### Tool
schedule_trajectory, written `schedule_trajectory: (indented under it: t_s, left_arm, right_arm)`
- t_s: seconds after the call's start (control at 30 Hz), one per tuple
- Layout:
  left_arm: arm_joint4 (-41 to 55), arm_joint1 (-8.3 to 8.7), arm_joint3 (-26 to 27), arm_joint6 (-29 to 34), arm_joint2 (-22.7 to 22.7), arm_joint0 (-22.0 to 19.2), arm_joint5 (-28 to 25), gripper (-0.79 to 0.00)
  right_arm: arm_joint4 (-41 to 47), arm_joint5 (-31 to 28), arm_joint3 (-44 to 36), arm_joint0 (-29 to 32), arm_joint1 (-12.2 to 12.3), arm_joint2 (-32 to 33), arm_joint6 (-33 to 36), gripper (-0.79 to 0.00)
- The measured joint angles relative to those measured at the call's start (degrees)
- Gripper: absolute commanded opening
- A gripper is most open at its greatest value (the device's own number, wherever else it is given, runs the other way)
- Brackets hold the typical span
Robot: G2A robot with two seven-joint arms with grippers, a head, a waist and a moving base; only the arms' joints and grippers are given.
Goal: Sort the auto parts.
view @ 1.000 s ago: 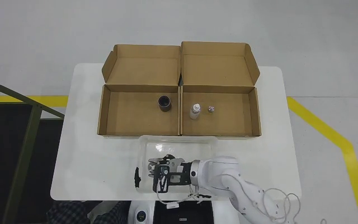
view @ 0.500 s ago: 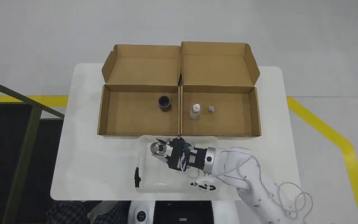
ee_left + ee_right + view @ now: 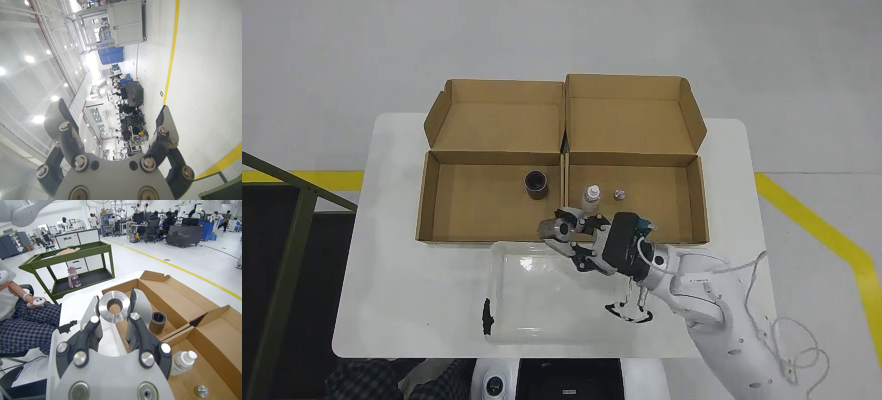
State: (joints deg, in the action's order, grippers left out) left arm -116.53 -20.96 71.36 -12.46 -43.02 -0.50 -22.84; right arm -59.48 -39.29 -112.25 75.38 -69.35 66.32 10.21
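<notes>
Contact is plain in the right wrist view: the right gripper (image 3: 115,300) has a finger pressed against each side of a metal tube (image 3: 105,316), holding it up off every surface. The tube is a thick-walled cylinder of bright silver metal with a brushed, shiny face and a round hole through its middle; the bore looks darker and duller than the face. It lies on its side between the fingers, flat face toward the wrist camera.

From above, the tube hangs about over the near wall of the left cardboard box (image 3: 462,215), close to the seam with the right cardboard box (image 3: 672,215) and at the far edge of the clear plastic tray (image 3: 542,300). Which box it is over cannot be told.

A dark, rusty-looking cylinder (image 3: 535,183) stands upright in the left box. A small white bottle (image 3: 590,197) and a little silver knob (image 3: 619,192) sit near each other in the right box. A flat black piece (image 3: 485,317) lies on the white table (image 3: 392,250) just beside the tray.

The left gripper (image 3: 113,109) points out into the room, fingers spread wide with nothing between them.
</notes>
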Motion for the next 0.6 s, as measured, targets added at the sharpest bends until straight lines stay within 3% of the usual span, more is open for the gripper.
schedule_trajectory:
  t_s: [0.6]
  left_arm:
    - [0.0,0.0,0.0,0.0,0.0,0.0,0.0,0.0]
  right_arm:
    - [6.8,-0.8,0.4,1.4,0.9,4.9,-1.6,-0.785]
